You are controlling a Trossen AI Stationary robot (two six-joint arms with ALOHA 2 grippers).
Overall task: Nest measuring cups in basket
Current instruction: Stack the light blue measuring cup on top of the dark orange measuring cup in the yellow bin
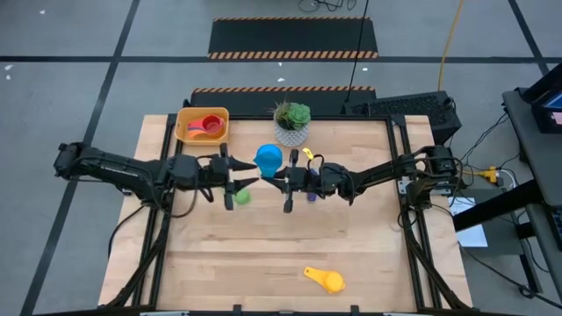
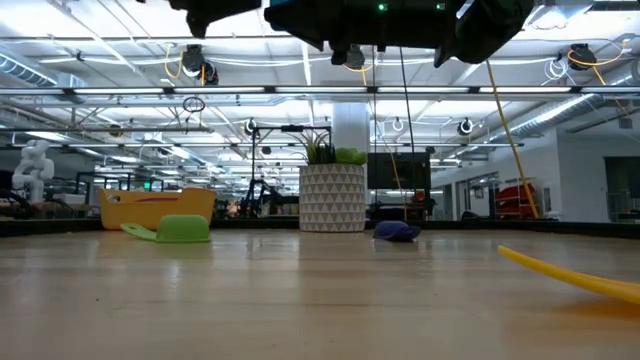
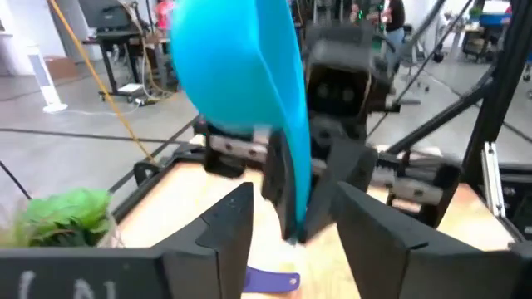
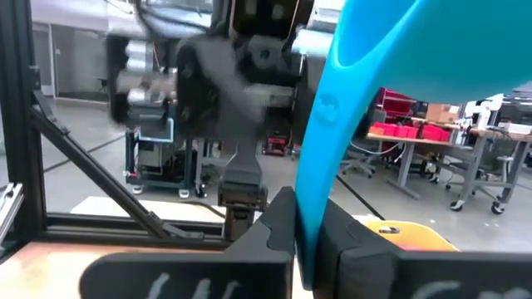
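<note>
Above the middle of the pale wooden table (image 1: 263, 263), the right gripper (image 1: 287, 183) has its fingers pressed onto the handle of the light blue plastic measuring cup (image 1: 268, 159), held up in the air; the left gripper (image 1: 235, 180) faces it close by, its fingers (image 3: 224, 228) spread to either side of that same handle without visibly touching it; this looks like a hand-over between the arms, with the right still the only holder. The next move, I judge, calls for the left fingers to close on the handle before the right lets go, then a carry to the yellow-orange plastic basket (image 1: 183, 123) at the far left corner, where a red measuring cup (image 1: 207, 125) already lies inside.

A green measuring cup (image 1: 241, 198) sits on the wood just under the left gripper; a dark blue one (image 2: 397, 231) lies below the right gripper; a yellow one (image 1: 324, 279) rests well apart near the front edge. The white patterned pot with a green plant (image 1: 291, 124) stands beside the basket, close to the carry path, so a swing could clip it; the front half of the table offers open room, while the dark frame rails hem in both sides.
</note>
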